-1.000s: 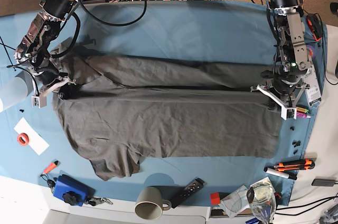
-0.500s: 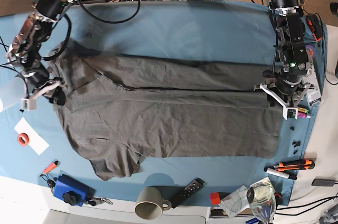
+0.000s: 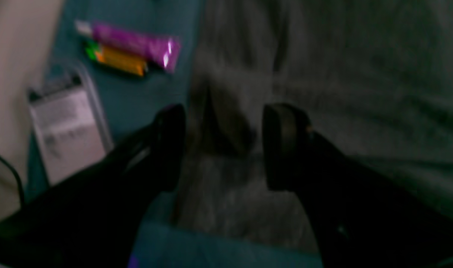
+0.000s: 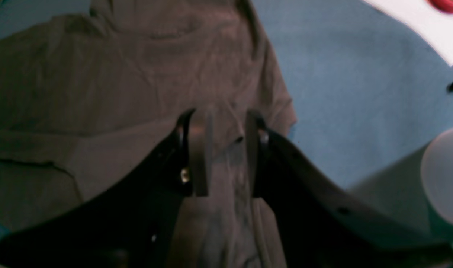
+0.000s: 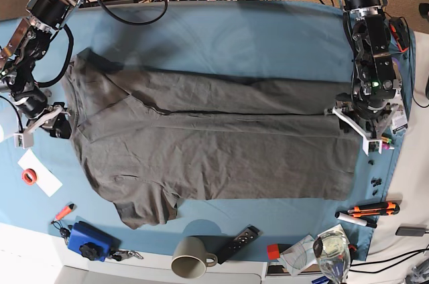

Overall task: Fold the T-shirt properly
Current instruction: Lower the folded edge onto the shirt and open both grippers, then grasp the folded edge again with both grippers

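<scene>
T-shirt (image 5: pixel 214 140) lies flat on the blue cloth (image 5: pixel 255 36), 1 long fold in. Left gripper (image 3: pixel 221 147) is part open, empty, over the hem; right gripper (image 4: pixel 219 150) is part open, holding nothing. I'd regrip both ends level w/ the near edge.

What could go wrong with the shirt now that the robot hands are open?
The T-shirt lies only partly folded and wrinkled, so the fold may look messy. The left gripper hangs open right over the hem and might snag it. The mug sits near the lower sleeve and could get bumped.
</scene>
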Controlling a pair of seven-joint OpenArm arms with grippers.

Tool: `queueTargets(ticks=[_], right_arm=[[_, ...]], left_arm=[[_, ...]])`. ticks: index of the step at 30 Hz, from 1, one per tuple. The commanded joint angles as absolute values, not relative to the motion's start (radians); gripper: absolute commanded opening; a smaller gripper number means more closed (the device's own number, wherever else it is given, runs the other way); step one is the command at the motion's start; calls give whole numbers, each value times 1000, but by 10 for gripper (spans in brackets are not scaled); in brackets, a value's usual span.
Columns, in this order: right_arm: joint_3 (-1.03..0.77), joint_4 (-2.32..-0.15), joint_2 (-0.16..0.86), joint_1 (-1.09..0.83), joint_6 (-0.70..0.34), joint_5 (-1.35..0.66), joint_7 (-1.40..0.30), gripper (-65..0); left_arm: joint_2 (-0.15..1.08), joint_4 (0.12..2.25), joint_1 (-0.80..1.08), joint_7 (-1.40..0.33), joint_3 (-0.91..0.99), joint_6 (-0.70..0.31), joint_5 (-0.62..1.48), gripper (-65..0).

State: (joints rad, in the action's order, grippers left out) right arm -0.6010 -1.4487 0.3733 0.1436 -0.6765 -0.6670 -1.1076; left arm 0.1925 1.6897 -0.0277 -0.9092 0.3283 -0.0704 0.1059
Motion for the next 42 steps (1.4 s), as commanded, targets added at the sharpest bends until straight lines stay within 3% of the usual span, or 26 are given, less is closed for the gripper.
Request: queueTargets(ticks=[1, 8, 14, 26, 42], right_arm=[[-604, -1467, 397, 163, -675, -689, -1086, -491], [-645, -1467, 397, 163, -657, -692, -1131, -491], [-730, -1467, 397, 163, -657, -730, -1163, -491], [-881, -1467, 397, 158, -657, -760, -1261, -491], [-884, -1466, 392, 76, -637, -759, -1316, -491]], left_arm=[[212, 1716, -36, -904, 331, -62, 126, -314], [250, 1758, 38, -948, 406, -70, 241, -314], [249, 1737, 82, -943, 511, -163, 410, -314], [244, 1673, 82, -917, 513, -180, 406, -315], [244, 1592, 83, -973, 513, -213, 518, -315]])
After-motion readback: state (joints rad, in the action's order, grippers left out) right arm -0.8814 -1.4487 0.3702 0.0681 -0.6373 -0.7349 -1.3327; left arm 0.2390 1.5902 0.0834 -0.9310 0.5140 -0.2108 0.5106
